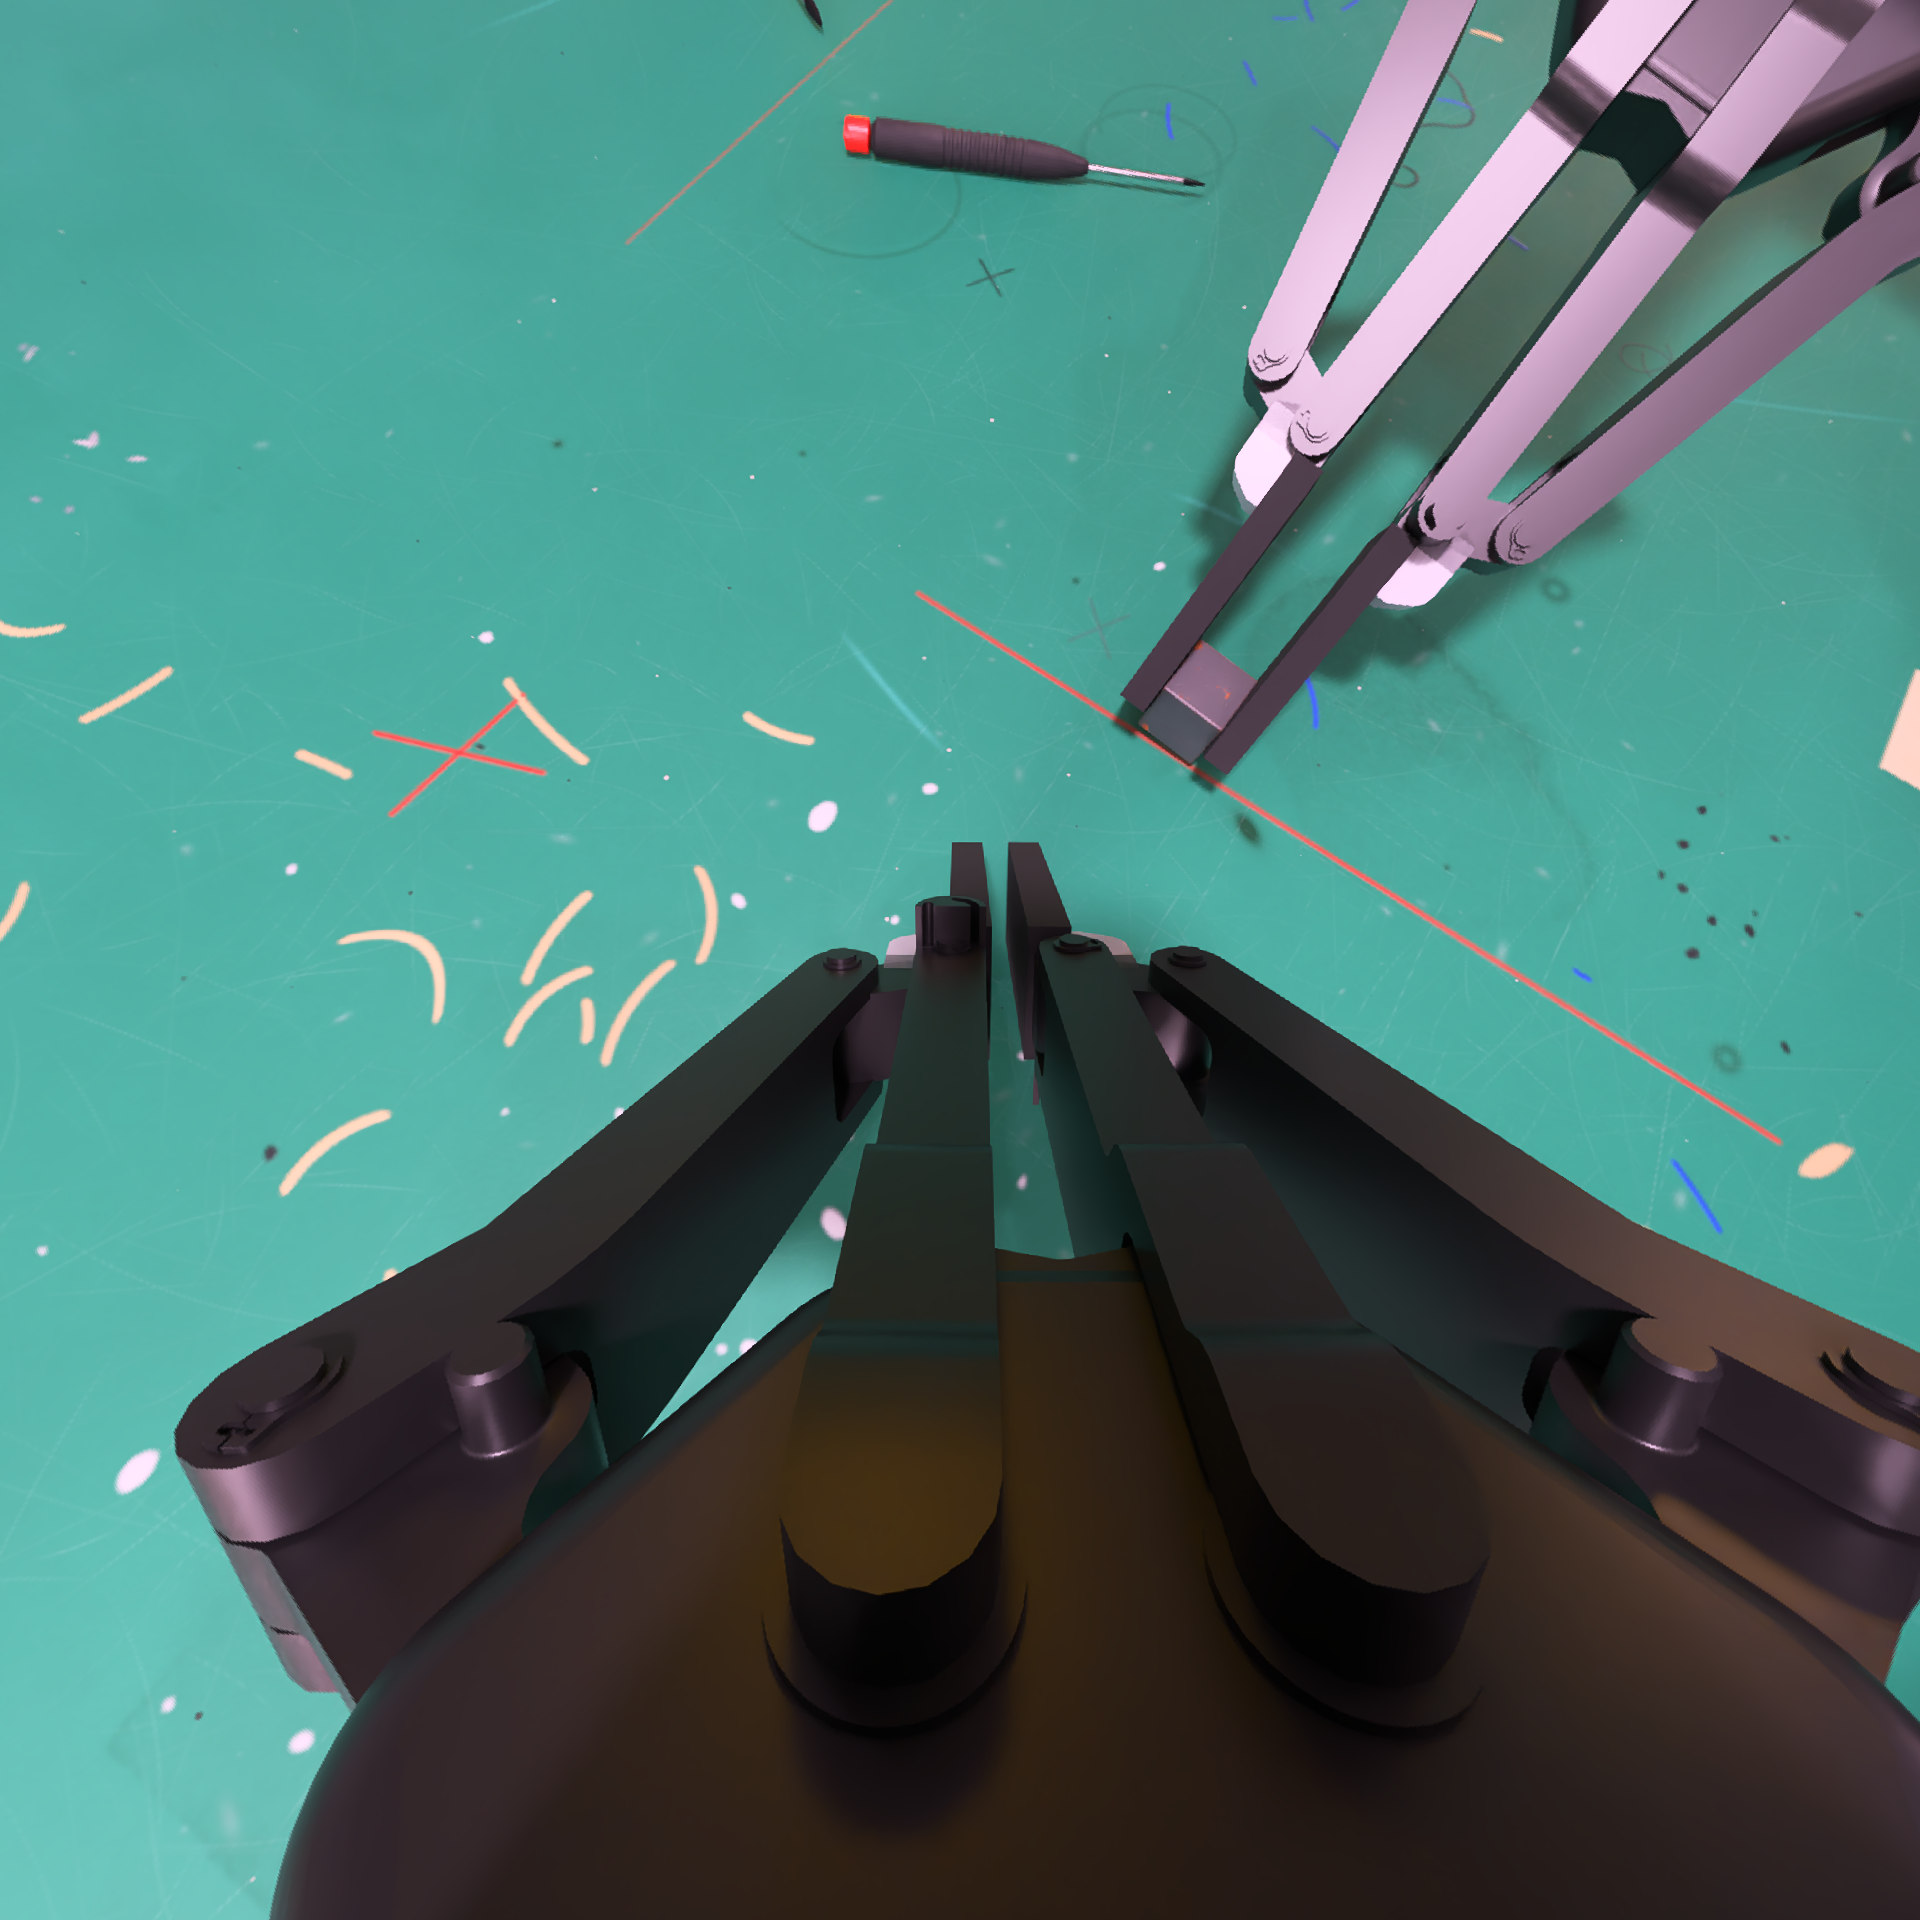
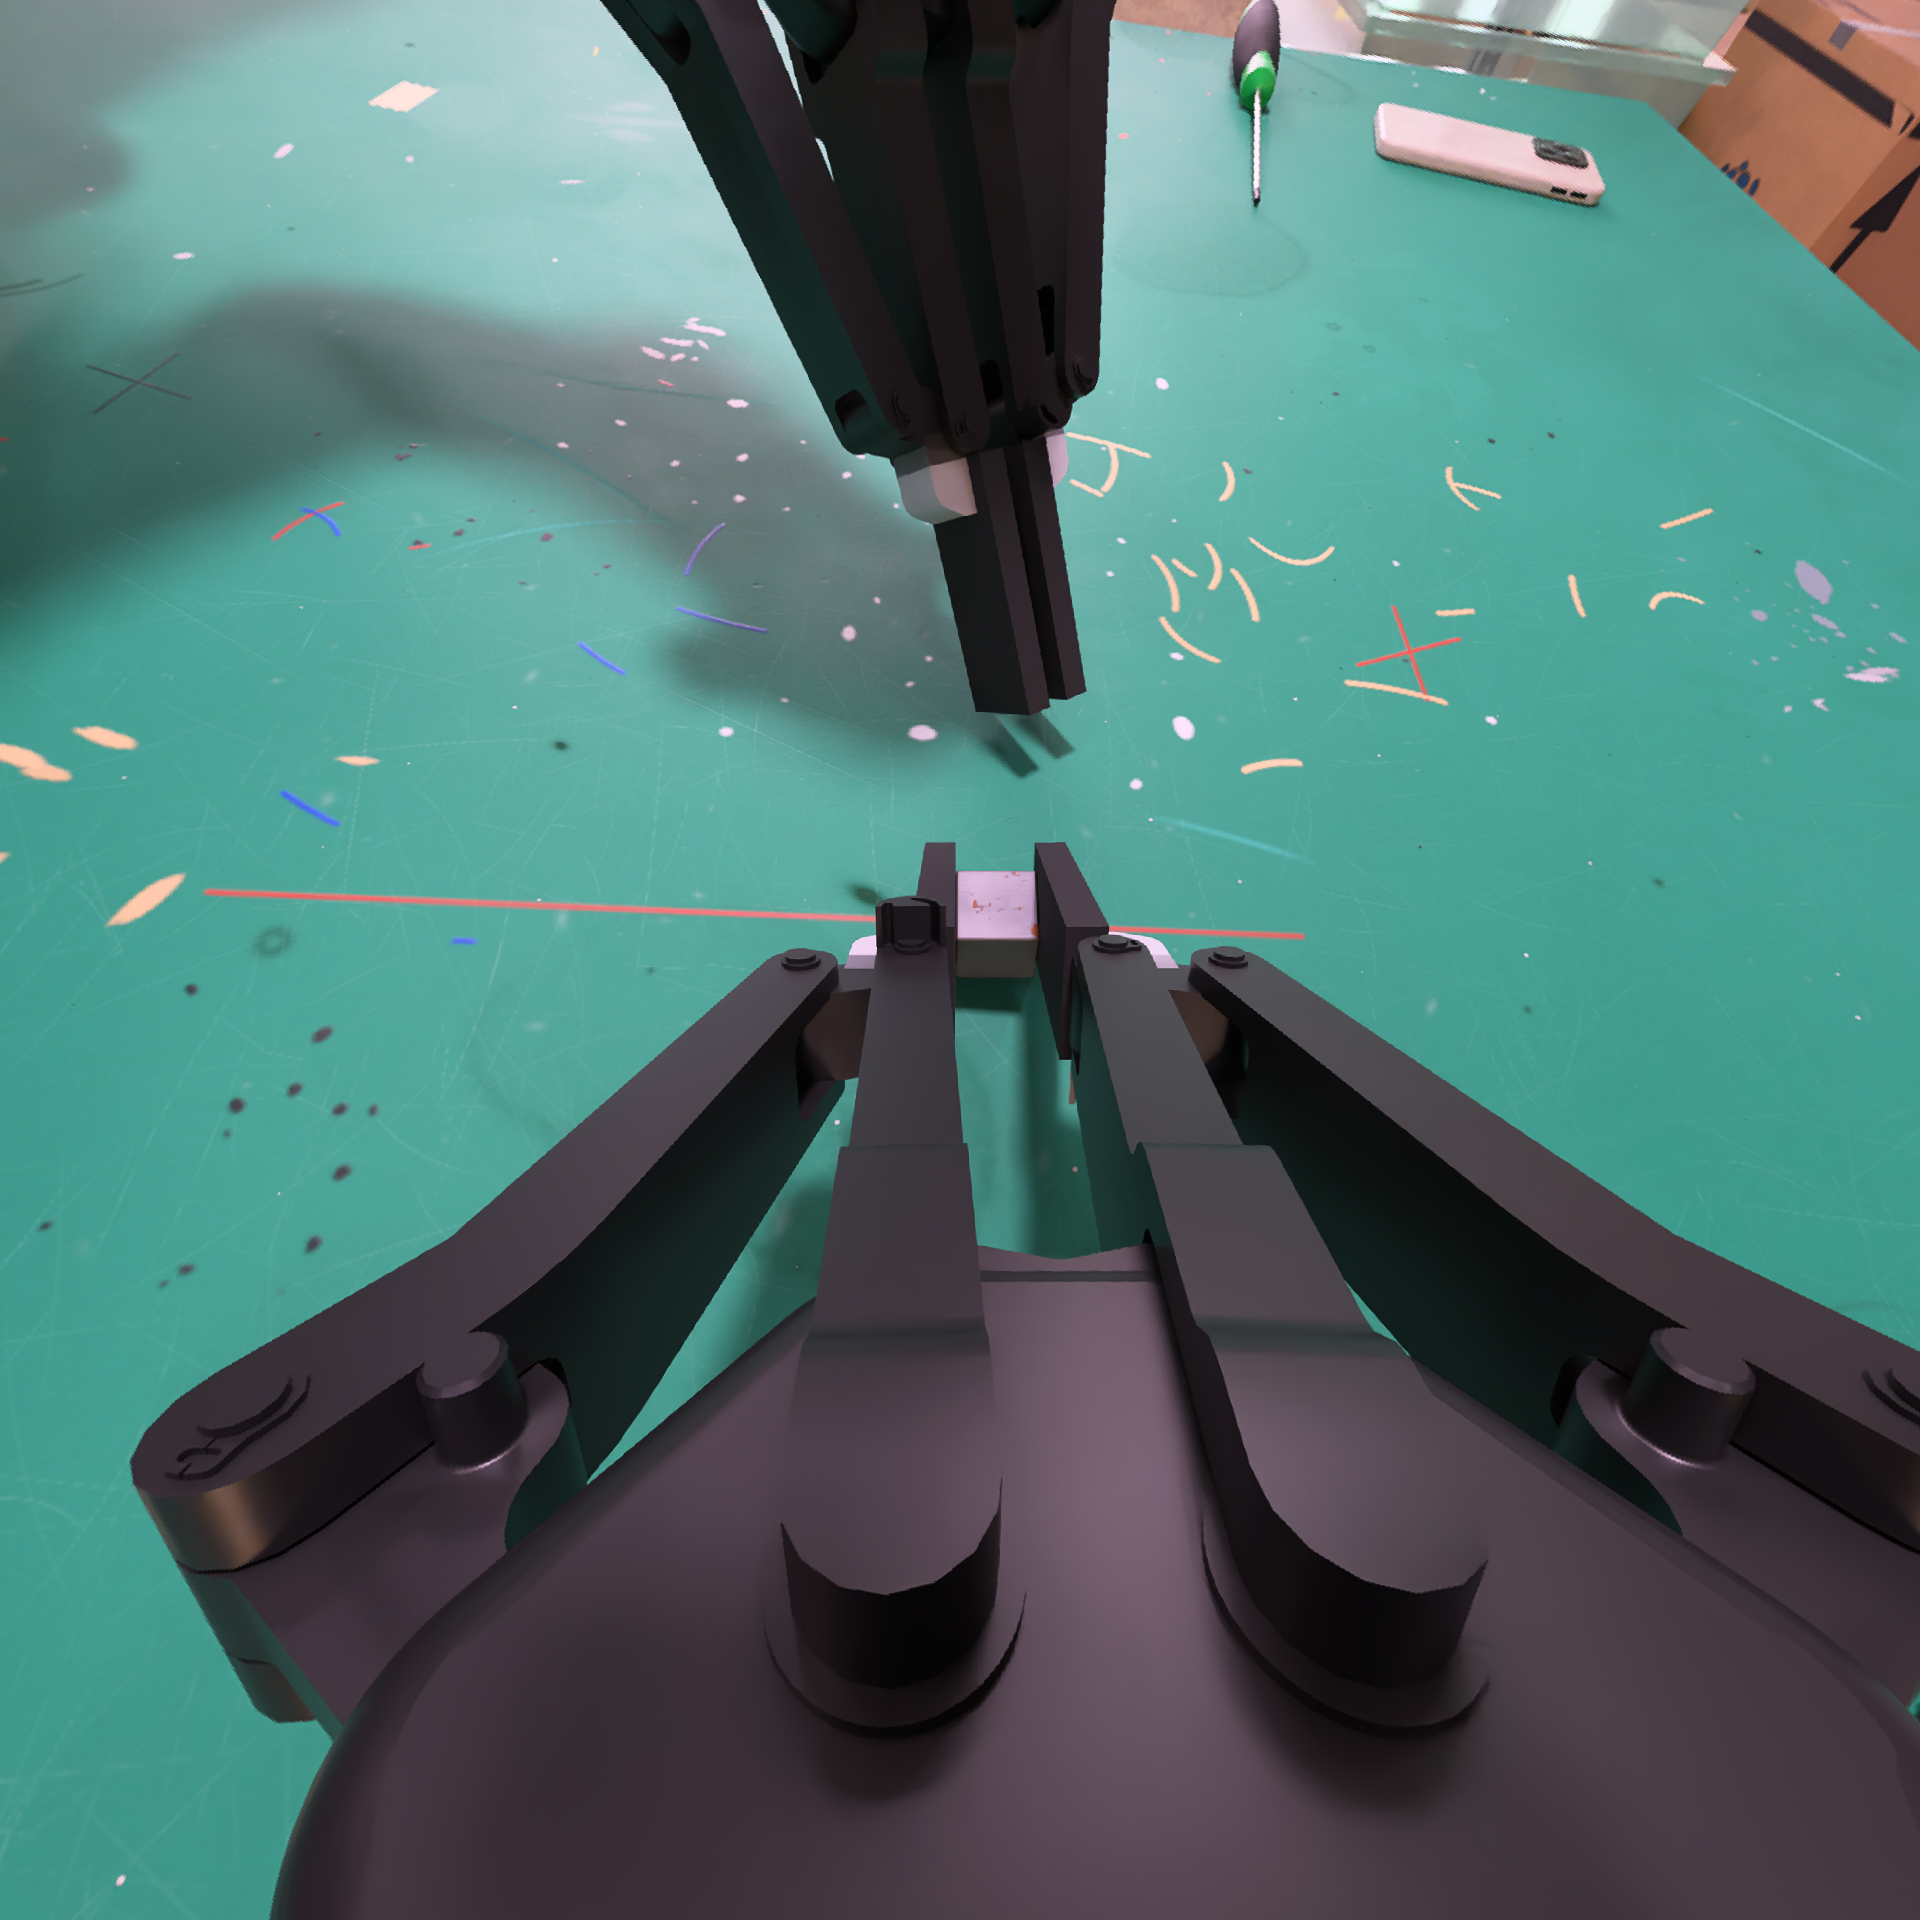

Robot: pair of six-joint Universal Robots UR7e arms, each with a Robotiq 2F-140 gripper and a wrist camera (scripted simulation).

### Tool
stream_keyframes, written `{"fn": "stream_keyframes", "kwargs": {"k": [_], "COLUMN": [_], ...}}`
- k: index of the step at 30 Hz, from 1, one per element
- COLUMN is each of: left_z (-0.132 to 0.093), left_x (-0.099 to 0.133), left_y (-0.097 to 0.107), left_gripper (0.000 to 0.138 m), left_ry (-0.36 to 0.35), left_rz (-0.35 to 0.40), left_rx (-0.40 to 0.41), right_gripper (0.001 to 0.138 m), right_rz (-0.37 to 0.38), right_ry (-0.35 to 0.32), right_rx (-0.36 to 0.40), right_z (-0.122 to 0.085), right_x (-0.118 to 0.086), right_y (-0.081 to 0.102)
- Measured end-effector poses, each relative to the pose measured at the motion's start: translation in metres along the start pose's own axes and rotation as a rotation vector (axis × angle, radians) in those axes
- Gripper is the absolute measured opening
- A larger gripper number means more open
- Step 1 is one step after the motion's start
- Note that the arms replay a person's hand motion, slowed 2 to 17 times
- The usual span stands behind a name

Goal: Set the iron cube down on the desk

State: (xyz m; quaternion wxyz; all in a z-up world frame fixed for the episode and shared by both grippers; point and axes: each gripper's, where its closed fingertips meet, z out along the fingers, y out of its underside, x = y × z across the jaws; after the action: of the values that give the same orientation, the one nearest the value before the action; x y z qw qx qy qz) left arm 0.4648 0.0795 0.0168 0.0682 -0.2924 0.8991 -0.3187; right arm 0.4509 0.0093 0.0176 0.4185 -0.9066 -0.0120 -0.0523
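The iron cube (image 2: 995, 921) is small, grey, with rust specks. My right gripper (image 2: 995, 868) is shut on it, at or just above the green desk mat (image 2: 520, 1039), over a thin red line. In the left wrist view the cube (image 1: 1197, 701) shows between the right gripper's fingers (image 1: 1195, 738), whose tips reach the mat. My left gripper (image 1: 995, 862) is shut and empty, hovering above the mat a short way from the cube. It also shows in the right wrist view (image 2: 1029, 696), upright beyond the cube.
A black screwdriver with a red cap (image 1: 997, 151) lies farther out on the mat. A green-handled screwdriver (image 2: 1257, 94) and a pale phone (image 2: 1486, 151) lie near the mat's far edge. Cardboard boxes (image 2: 1829, 156) stand beyond it.
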Motion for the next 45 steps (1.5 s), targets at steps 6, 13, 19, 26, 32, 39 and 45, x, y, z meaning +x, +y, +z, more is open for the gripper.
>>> {"fn": "stream_keyframes", "kwargs": {"k": [6, 13, 19, 26, 32, 39, 45], "left_z": [-0.005, -0.012, -0.014, -0.012, -0.007, -0.001, 0.003], "left_x": [-0.004, -0.012, -0.026, -0.035, -0.040, -0.044, -0.047], "left_y": [-0.004, -0.013, -0.016, -0.015, -0.015, -0.014, -0.013], "left_gripper": [0.008, 0.008, 0.010, 0.013, 0.015, 0.015, 0.013], "left_ry": [-0.023, -0.056, -0.106, -0.136, -0.154, -0.174, -0.196], "left_rz": [0.000, -0.036, -0.097, -0.147, -0.177, -0.199, -0.213], "left_rx": [0.016, 0.058, 0.077, 0.070, 0.059, 0.045, 0.026], "right_gripper": [0.020, 0.020, 0.020, 0.020, 0.020, 0.020, 0.020], "right_rz": [-0.001, -0.009, -0.018, -0.025, -0.027, -0.027, -0.025], "right_ry": [0.001, 0.008, 0.016, 0.021, 0.023, 0.024, 0.022], "right_rx": [0.000, 0.001, 0.002, 0.003, 0.003, 0.004, 0.003], "right_z": [0.000, 0.000, 0.000, 0.000, 0.000, 0.000, 0.000], "right_x": [0.000, 0.000, 0.000, 0.000, 0.000, 0.000, 0.000], "right_y": [0.000, 0.000, 0.000, -0.001, -0.001, -0.001, -0.001]}}
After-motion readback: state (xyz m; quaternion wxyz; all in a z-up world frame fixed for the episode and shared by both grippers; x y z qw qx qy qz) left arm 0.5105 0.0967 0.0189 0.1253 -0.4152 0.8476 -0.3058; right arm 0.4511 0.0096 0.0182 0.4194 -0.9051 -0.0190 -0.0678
